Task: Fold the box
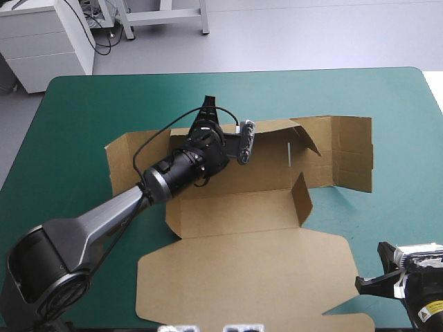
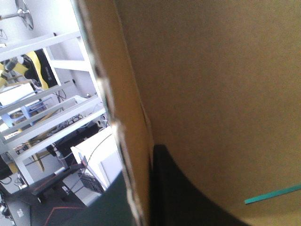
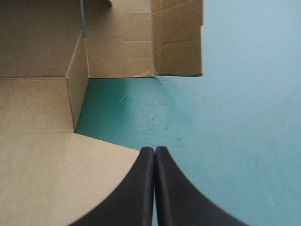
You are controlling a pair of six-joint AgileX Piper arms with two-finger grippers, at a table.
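The left gripper [image 1: 208,112] is pinching the far wall of the box [image 1: 242,207]; the right gripper [image 3: 154,150] is hanging closed, empty, over the bench [image 1: 387,97].

Bright, even light falls from above on the table [image 1: 387,104]. The box [image 1: 242,270] casts only soft, short shadows beside its raised flaps. Left wrist view: white glare beyond the box's edge. Right wrist view: a pale sheen lies across the table.
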